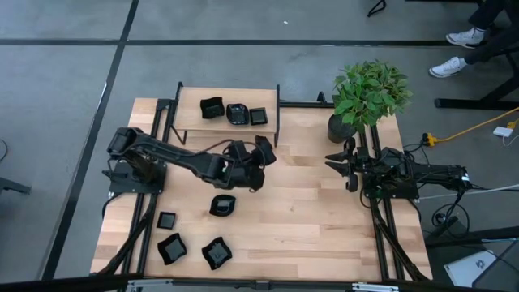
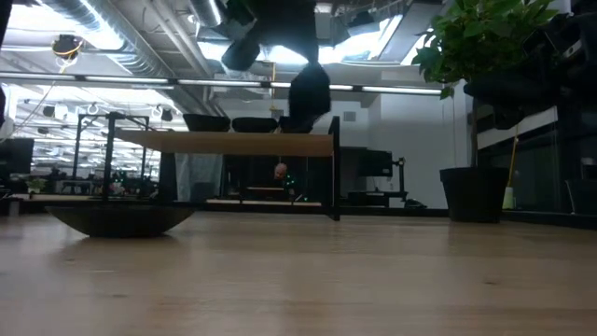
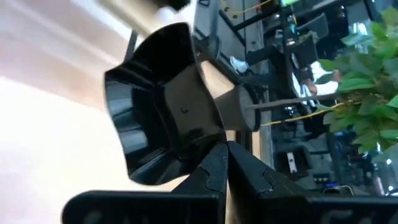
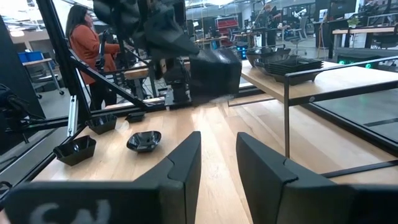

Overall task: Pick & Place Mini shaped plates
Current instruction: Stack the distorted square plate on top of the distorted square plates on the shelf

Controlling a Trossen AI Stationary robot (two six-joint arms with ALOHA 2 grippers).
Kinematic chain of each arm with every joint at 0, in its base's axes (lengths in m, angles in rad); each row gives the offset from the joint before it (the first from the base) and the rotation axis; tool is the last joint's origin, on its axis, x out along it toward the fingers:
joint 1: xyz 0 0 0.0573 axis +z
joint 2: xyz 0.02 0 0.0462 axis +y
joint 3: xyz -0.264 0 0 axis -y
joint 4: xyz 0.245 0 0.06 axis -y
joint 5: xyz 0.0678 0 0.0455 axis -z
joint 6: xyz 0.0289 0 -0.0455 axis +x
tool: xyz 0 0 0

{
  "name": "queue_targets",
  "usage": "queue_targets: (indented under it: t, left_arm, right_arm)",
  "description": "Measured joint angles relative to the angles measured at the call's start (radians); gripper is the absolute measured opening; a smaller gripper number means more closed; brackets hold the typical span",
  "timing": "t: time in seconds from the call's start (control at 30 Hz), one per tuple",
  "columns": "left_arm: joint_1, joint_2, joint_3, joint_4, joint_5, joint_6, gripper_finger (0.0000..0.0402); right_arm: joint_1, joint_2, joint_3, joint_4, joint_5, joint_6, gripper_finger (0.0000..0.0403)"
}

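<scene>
My left gripper (image 1: 258,158) hangs over the middle of the table, in front of the raised wooden shelf (image 1: 227,126), shut on one wavy-edged black mini plate (image 3: 155,106). That plate also shows in the low view (image 2: 310,93) and the right wrist view (image 4: 214,71). Three plates (image 1: 236,113) rest on the shelf top. Several more (image 1: 222,205) (image 1: 171,247) lie flat on the table near the front left. My right gripper (image 4: 217,155) waits open at the table's right side, with nothing between its fingers. My left gripper pinches the plate's rim (image 3: 208,140) between its two fingers (image 3: 249,171). The fingers come from the table's left, slanting a little downward. The plate is lifted clear of the table and stands tipped on edge beyond the fingertips, with its hollow side toward the wrist camera.
A potted plant (image 1: 369,93) stands at the far right corner, near my right arm. The shelf's black frame posts (image 2: 334,168) rise from the table at the far side. A person (image 4: 84,46) stands beyond the table's left edge. Bare wood (image 1: 308,219) lies at the front right.
</scene>
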Motion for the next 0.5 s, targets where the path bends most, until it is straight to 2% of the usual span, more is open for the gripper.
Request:
queue_targets:
  t: [0.5]
  left_arm:
    - [0.074, -0.185, 0.000, -0.074, -0.039, 0.353, 0.0002]
  right_arm:
    - [0.000, 0.000, 0.000, -0.001, 0.000, 0.000, 0.0103]
